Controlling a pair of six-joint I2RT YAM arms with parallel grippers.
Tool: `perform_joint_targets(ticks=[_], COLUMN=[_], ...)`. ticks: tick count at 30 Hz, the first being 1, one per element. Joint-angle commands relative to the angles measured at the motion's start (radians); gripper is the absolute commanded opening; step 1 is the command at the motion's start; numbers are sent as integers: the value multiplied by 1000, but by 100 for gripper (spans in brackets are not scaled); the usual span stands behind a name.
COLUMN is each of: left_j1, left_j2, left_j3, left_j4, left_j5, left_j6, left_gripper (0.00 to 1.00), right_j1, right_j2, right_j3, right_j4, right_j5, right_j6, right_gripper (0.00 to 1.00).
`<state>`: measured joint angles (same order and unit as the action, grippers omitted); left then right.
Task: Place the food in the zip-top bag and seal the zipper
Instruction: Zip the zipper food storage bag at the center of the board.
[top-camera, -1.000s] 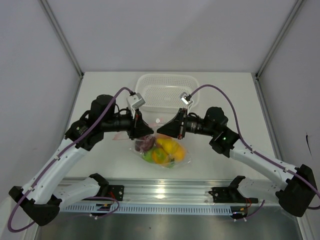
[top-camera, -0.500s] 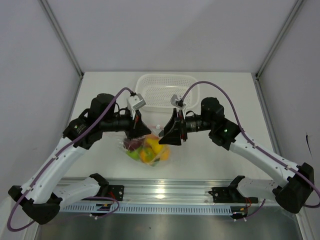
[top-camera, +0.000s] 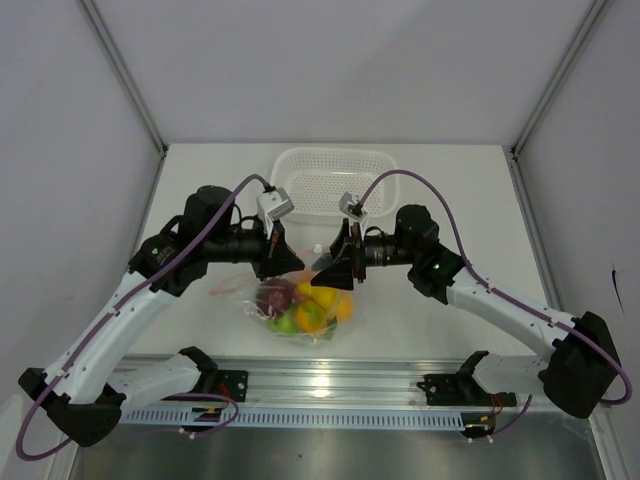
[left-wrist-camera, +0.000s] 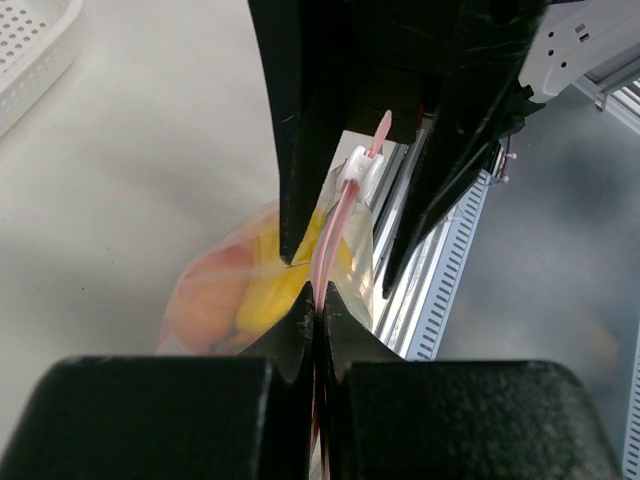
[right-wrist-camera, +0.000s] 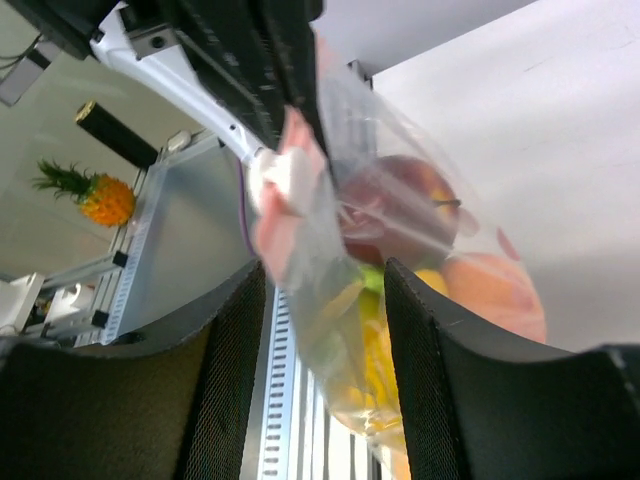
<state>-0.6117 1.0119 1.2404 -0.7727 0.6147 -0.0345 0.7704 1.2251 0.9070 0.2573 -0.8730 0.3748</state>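
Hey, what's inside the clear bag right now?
Through the bag show a dark red apple, a green apple, yellow-orange fruit and a peach. Anything beneath or behind them is covered, so there may be more.

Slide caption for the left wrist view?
Left tool shut on the red zipper, white slider ahead between the right tool's fingers, food in the bag.

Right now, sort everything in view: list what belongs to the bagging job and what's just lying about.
Part of the job:
zip-top bag
food inside it
zipper
left gripper, shut on the zipper
right gripper, open astride the bag

Just lying about:
white basket, beyond the bag
pineapple, in the right wrist view's background
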Motion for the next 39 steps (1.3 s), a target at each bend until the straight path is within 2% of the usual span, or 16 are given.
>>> perform_joint_targets(ticks=[1,4,7,13,15,16,18,21,23,24,26,27,28,31,39], left_j1=[-2,-3,-2,-2,-3,-2,-2,-3,-2,-3,-2,-2,-3,-3,-3], left_j2=[-12,-12,-12,-12,-13,-10,-10,-9,-10,-10,-7,-1,2,36,80], left_j3=[33,27,21,14,14,14,16,25,34,39,56,57,63,99,114], left_j4=[59,61,61,55,53,53,53,47,52,55,75,84,101,113,154], left_j5=[45,56,65,72,74,77,77,63,46,46,51,54,71,83,129], left_j6=[-2,-1,1,4,5,7,8,8,-4,-7,-24,-30,-42,-65,-87], left_gripper=[1,1,1,1,1,1,1,1,14,28,40,50,53,55,48], right_j1=[-2,-2,-2,-5,-10,-11,-11,-10,-11,-10,-10,-8,-3,3,13], right_j2=[19,27,40,54,68,73,89,90,85,83,82,80,74,71,59], right_j3=[-39,-59,-50,4,16,30,36,29,17,15,12,9,4,1,9], right_j4=[198,255,286,234,218,214,221,267,286,280,260,261,269,266,235], right_j5=[52,74,51,5,-29,-40,-67,-81,-69,-60,-47,-44,-41,-35,-34], right_j6=[68,91,99,50,41,41,49,82,101,99,87,87,88,85,67], right_gripper=[52,45,45,46,41,34,0,0,0,0,0,0,0,0,0])
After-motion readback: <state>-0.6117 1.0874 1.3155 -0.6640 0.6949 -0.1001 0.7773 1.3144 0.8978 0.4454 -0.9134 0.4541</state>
